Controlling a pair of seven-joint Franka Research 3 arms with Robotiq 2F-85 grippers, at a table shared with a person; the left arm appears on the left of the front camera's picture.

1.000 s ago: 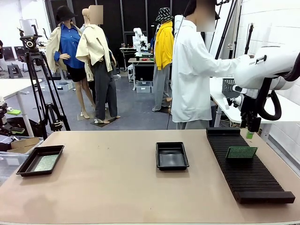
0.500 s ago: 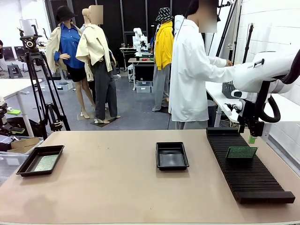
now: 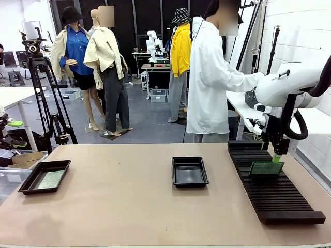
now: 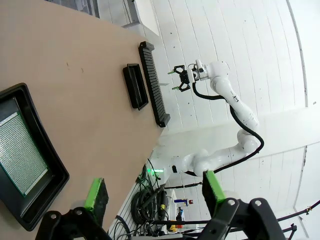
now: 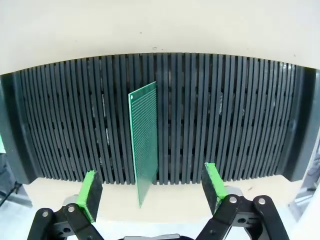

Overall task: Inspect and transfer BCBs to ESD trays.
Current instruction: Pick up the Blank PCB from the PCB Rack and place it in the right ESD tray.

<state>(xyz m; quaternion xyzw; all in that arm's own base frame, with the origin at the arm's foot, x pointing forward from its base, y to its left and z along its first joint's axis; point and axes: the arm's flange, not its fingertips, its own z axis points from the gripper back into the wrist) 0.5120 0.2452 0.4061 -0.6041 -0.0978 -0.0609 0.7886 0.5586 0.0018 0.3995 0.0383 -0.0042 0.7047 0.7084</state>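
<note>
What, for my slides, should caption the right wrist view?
Open right gripper hovers over a BCB standing in the slotted rack.

Front camera looks across the table from the robot's side. Left wrist camera, rolled sideways, sits near a black tray and sees the slotted rack far off; right wrist camera looks down on that rack closely.

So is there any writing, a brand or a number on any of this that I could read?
No text is readable in these pictures.
Small dark mark on the right arm, on its white casing: too small to read.
BCB standing in the rack: a grid of dots, no legible print.
Middle ESD tray and left ESD tray: no label visible.
</note>
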